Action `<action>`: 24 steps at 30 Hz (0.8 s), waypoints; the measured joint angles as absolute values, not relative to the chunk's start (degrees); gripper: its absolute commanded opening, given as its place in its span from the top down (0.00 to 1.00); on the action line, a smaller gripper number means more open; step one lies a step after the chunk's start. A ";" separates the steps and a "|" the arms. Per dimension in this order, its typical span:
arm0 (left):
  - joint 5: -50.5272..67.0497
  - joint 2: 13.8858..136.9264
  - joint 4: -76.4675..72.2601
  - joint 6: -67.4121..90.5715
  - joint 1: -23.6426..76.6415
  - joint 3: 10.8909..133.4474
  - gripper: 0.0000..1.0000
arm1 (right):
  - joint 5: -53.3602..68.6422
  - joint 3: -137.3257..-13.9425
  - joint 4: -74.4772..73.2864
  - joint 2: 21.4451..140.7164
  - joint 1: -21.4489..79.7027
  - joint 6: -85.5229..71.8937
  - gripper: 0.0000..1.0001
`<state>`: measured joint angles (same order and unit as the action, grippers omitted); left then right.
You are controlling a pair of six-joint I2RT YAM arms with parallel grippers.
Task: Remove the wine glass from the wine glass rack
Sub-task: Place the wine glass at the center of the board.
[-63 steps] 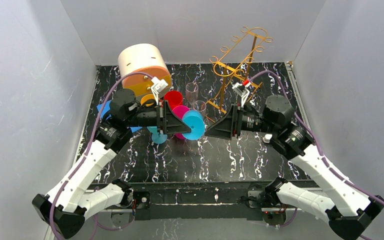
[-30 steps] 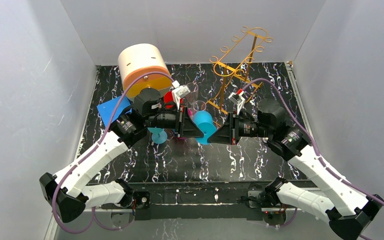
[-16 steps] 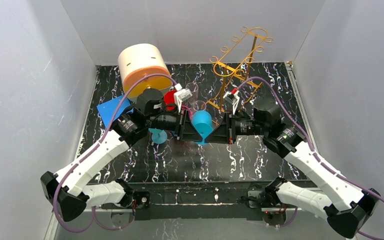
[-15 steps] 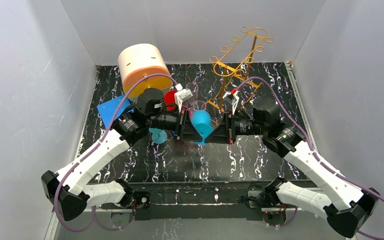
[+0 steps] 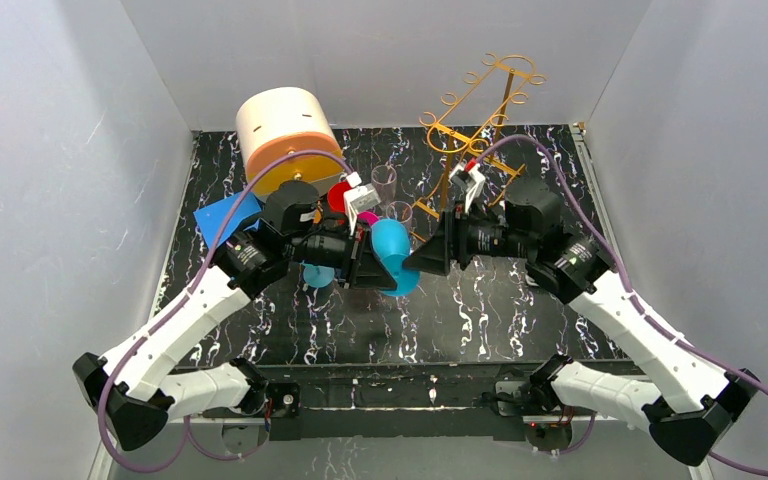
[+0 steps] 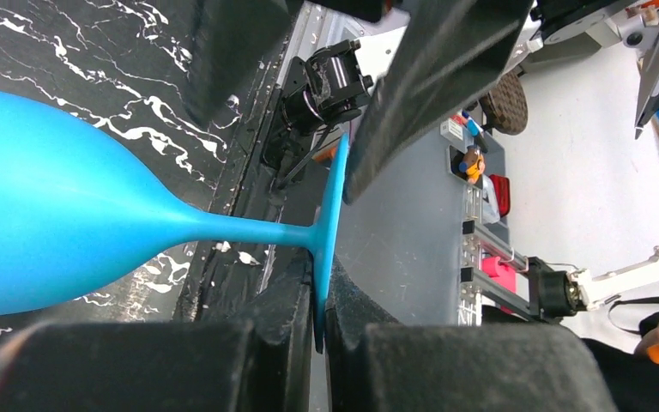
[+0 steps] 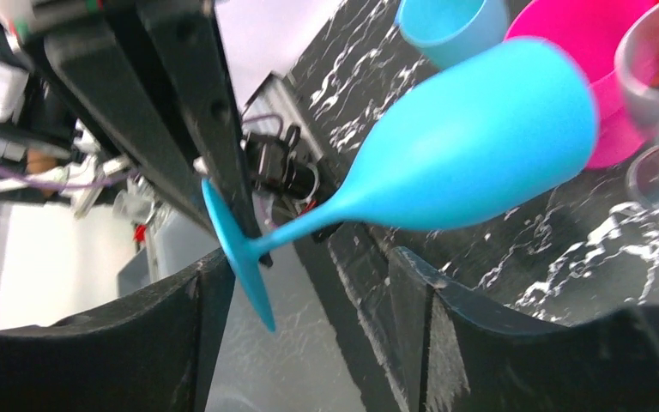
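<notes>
A blue wine glass (image 5: 392, 250) lies on its side in the air over the table's middle. My left gripper (image 5: 372, 268) is shut on the rim of its foot; in the left wrist view the foot (image 6: 329, 206) is pinched edge-on in the gripper (image 6: 319, 287). My right gripper (image 5: 424, 257) faces it from the right, open. In the right wrist view the glass (image 7: 472, 146) has its foot between the spread fingers of that gripper (image 7: 309, 283), close to one finger (image 7: 206, 300). The golden wire rack (image 5: 475, 125) stands empty at the back right.
A cream and orange round container (image 5: 285, 135) stands at the back left. A red cup (image 5: 343, 195), a pink cup (image 7: 601, 51), a blue cup (image 7: 450, 26) and two clear glasses (image 5: 384, 178) stand behind the grippers. A blue sheet (image 5: 225, 212) lies at the left.
Both grippers came together over the table's middle around the blue glass. In the last half second the left gripper moved slightly down with the glass, and the right gripper backed off to the right.
</notes>
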<state>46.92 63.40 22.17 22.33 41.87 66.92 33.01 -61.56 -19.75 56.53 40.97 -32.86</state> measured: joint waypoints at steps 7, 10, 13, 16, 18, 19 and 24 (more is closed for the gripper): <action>47.11 60.29 22.68 18.41 41.85 65.63 1.00 | 18.52 -69.76 -23.99 57.95 41.23 -33.82 0.20; 48.05 58.35 22.79 16.21 41.87 64.10 1.00 | 10.66 -73.63 -27.40 60.60 41.01 -35.05 0.20; 48.75 56.42 22.87 14.26 41.87 62.46 1.00 | 9.63 -74.46 -27.66 63.68 40.23 -35.83 0.19; 50.70 55.09 23.11 12.14 41.87 61.36 1.00 | 12.01 -73.12 -27.20 65.08 38.57 -36.80 0.19; 52.29 54.43 23.22 10.96 41.87 61.19 1.00 | 14.61 -71.96 -26.74 64.95 36.42 -37.67 0.19; 52.97 54.08 23.20 10.46 41.87 61.17 1.00 | 16.32 -71.40 -26.17 64.84 34.92 -38.19 0.19; 57.32 52.23 23.18 8.47 41.87 61.17 1.00 | 28.64 -67.18 -20.38 63.99 24.99 -41.89 0.19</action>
<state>57.32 52.23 23.18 8.47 41.87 61.17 28.64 -67.18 -20.38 63.99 24.99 -41.89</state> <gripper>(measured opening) 0.026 0.811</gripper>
